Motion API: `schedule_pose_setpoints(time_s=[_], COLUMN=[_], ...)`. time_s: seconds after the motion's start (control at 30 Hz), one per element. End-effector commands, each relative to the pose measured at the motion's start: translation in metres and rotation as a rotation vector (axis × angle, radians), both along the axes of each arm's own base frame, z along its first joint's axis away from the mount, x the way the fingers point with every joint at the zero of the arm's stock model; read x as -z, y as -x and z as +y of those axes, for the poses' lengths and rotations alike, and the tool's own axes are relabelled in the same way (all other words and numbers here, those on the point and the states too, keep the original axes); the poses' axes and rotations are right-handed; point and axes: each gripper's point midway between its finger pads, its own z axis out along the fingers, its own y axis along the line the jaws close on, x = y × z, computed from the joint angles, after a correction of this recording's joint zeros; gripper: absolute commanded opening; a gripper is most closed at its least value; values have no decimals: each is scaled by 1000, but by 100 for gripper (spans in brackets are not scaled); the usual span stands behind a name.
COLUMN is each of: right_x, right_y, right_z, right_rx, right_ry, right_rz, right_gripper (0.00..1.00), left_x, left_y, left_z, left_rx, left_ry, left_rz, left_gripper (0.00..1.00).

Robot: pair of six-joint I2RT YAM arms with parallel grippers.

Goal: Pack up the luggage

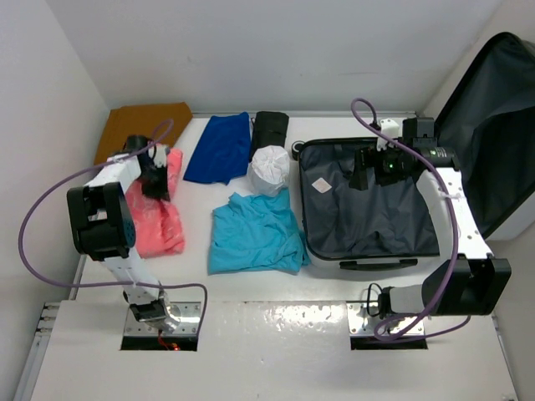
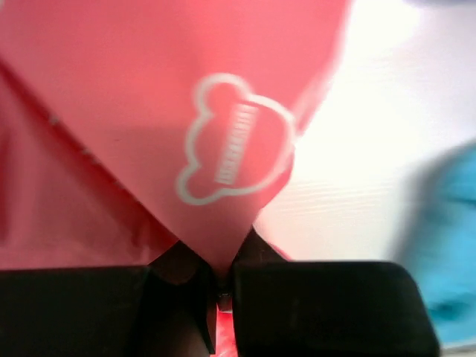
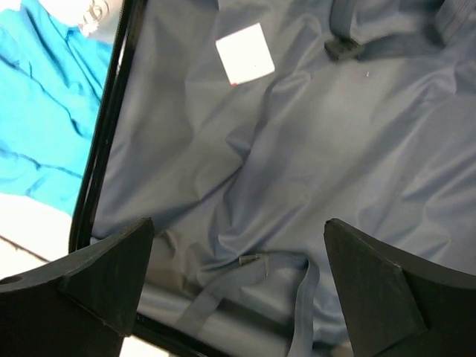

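We are clamping our left gripper (image 2: 219, 286) on the pink garment (image 2: 223, 134) just ahead of it. Our right gripper (image 3: 238, 230) is hovering, jaws apart, with the luggage (image 3: 297, 149) lying open directly below.

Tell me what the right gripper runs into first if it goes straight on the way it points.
The open right gripper points down into the open small hard-shell suitcase; it would most likely meet its wrinkled dark grey fabric lining first, near a loose grey strap. Nothing shows in between.
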Motion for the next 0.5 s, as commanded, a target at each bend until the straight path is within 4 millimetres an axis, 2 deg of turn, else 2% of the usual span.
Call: schedule_pose_setpoints(time_s=[0.0,0.1,0.13,0.2,0.23,0.3,0.33,0.37,0.4,0.43,0.47], right_x=[-16,-18,-19,-25,-28,-40,-43,-47,-54,-57,-61], right_y=[6,7,6,7,6,6,6,6,5,6,6], right_z=[-7,-15,-26,-23,-33,-25,-27,-24,-24,-23,-23], right_rx=[-4,45,86,112,142,152,162,151,152,150,147], right_ry=[35,-1,-15,-92,-108,-205,-223,-257,-264,-279,-296], right_rz=[-13,5,4,6,-5,-16,-17,-25,-42,-50,-54], right_gripper=[95,93,93,93,94,94,94,95,95,97,97], left_x=[-121,-177,-197,-215,-232,-244,-261,-258,-263,-275,-274], left_y=[-60,-70,-73,-73,-69,-69,-65,-67,-67,-63,-64], left_z=[-66,-99,-119,-140,-162,-183,-206,-218,-227,-249,-260], left_rx=[107,133,168,186,214,244,283,307,311,350,369], left_ry=[212,260,268,290,321,339,366,374,383,408,408], left_rz=[-339,-455,-496,-525,-552,-568,-595,-585,-590,-606,-602], left_gripper=[0,0,0,0,0,0,0,0,0,0,0])
